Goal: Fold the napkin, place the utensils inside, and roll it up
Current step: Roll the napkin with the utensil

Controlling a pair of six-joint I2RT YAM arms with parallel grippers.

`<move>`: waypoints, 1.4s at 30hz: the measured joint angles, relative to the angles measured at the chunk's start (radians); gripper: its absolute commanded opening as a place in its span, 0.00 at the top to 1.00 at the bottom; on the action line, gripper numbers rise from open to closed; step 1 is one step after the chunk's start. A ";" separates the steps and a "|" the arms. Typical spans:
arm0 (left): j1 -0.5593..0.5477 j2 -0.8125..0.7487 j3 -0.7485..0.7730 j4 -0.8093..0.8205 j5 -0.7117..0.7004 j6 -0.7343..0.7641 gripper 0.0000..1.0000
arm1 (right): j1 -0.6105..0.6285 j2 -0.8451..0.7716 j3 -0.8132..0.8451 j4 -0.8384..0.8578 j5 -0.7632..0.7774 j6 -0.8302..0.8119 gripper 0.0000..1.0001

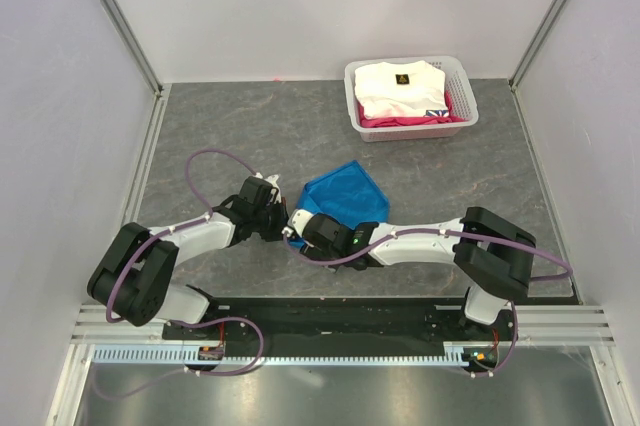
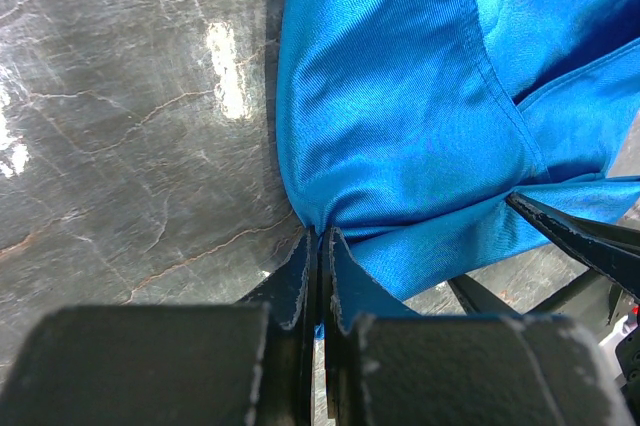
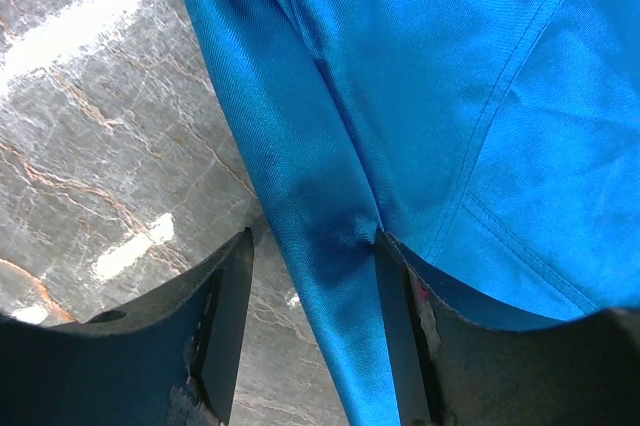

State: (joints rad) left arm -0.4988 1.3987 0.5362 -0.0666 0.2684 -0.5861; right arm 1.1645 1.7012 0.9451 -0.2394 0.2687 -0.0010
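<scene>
1. The napkin (image 1: 345, 194) is bright blue and bunched up mid-counter (image 1: 230, 116), just beyond both arms.
2. The left claw (image 2: 318, 238) is pinched tight on the napkin's near-left edge.
3. The right claw (image 3: 312, 238) has its jaws apart, straddling a raised fold of the cloth but not squeezing it.

Top cam overhead, wrist cams near napkin (image 1: 345, 194)

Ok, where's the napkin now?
In the top view the napkin lies mid-table, nearer than the basket of clothes, its near edge pinched by the left gripper, the right gripper open over it.
</scene>
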 measured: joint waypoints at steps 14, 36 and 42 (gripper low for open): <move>0.000 0.000 0.000 -0.002 0.004 0.001 0.98 | -0.007 0.005 0.000 0.012 0.038 -0.052 0.58; 0.047 -0.173 -0.045 -0.067 -0.103 -0.012 0.41 | -0.069 0.035 0.075 -0.065 -0.167 -0.010 1.00; 0.055 -0.295 -0.115 -0.066 -0.156 -0.019 0.39 | -0.129 0.035 0.082 -0.076 -0.308 0.025 1.00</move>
State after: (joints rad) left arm -0.4442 1.1038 0.4213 -0.1326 0.1127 -0.6056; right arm 1.0355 1.7359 1.0267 -0.3157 -0.0391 0.0242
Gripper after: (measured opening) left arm 0.605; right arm 0.130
